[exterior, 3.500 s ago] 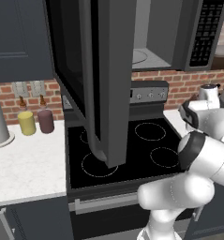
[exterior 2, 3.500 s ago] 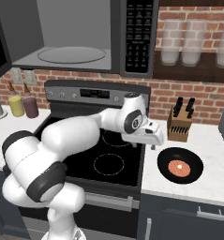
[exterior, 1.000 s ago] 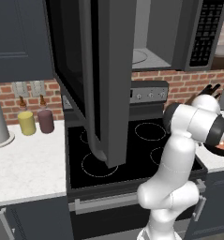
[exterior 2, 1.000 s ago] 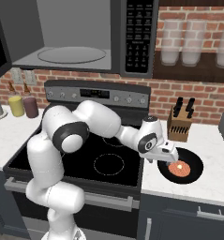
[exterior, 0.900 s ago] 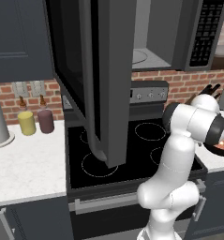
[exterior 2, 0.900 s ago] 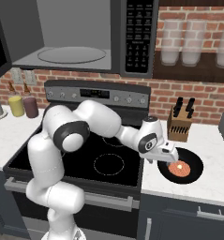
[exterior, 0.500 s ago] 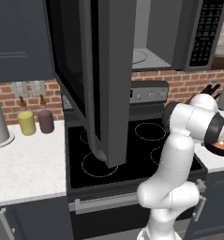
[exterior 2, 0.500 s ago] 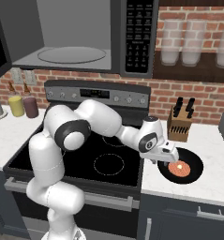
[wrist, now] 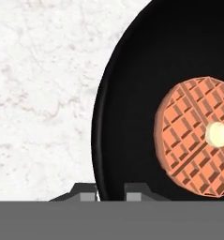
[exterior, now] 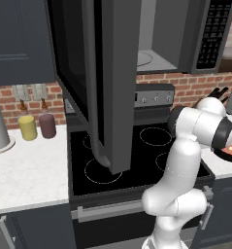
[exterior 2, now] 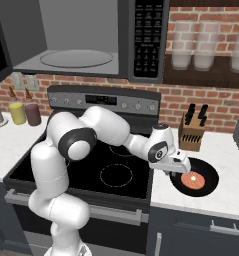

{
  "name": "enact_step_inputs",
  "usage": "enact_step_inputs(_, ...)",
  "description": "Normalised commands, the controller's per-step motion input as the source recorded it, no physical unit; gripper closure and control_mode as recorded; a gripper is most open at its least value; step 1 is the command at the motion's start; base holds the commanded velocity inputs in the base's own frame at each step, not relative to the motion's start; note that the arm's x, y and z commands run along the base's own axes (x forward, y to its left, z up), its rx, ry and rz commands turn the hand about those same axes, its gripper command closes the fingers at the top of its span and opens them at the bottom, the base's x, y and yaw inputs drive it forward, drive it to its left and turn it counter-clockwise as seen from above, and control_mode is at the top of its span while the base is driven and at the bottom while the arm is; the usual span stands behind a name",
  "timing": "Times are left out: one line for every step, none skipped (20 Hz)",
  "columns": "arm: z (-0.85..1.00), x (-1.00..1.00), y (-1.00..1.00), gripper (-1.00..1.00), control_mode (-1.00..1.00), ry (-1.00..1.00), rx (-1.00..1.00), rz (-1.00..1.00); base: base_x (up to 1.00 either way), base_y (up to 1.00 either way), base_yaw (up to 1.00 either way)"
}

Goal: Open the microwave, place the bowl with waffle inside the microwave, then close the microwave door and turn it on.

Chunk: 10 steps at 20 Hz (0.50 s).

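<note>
Two-finger gripper, jaws slightly apart, straddles near rim of shallow black bowl w/ orange-brown waffle, beside black stove, ready to lift.

Both base views are looking forward over the stove, from its left and right. The hand view is staring down close above the bowl with waffle beside it.

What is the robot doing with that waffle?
The robot's gripper is low over the counter, right at the rim of the bowl with waffle, with one fingertip on each side of the edge. The bowl sits on the counter beside the stove. The microwave door is swung open, and the microwave has no bowl in it yet.
</note>
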Motion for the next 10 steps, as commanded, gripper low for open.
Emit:
enact_step_inputs(0.00,-0.05,0.00,1.00,-1.00,0.00,0.00,0.00,0.00,0.00,0.00)
enact_step_inputs(0.00,-0.21,0.00,1.00,-1.00,0.00,0.00,0.06,0.00,0.00,0.00)
enact_step_inputs(0.23,-0.38,0.00,1.00,-1.00,-0.10,0.00,0.16,0.00,0.00,0.00)
enact_step_inputs(0.39,-0.35,0.00,1.00,-1.00,-0.13,0.00,0.20,0.00,0.00,0.00)
enact_step_inputs(0.66,-0.43,0.00,1.00,-1.00,-0.21,0.00,0.25,0.00,0.00,0.00)
enact_step_inputs(0.83,-0.51,0.00,1.00,-1.00,-0.25,0.00,0.28,0.00,0.00,0.00)
enact_step_inputs(1.00,-0.41,0.10,1.00,-1.00,-0.21,-0.02,0.31,0.00,0.00,0.00)
enact_step_inputs(1.00,-0.35,0.14,1.00,-1.00,-0.20,-0.03,0.34,0.00,0.00,0.00)
enact_step_inputs(1.00,-0.36,0.22,1.00,-1.00,-0.18,-0.05,0.37,0.00,0.00,0.00)
enact_step_inputs(1.00,-0.30,0.27,1.00,-1.00,-0.17,-0.06,0.41,0.00,0.00,0.00)
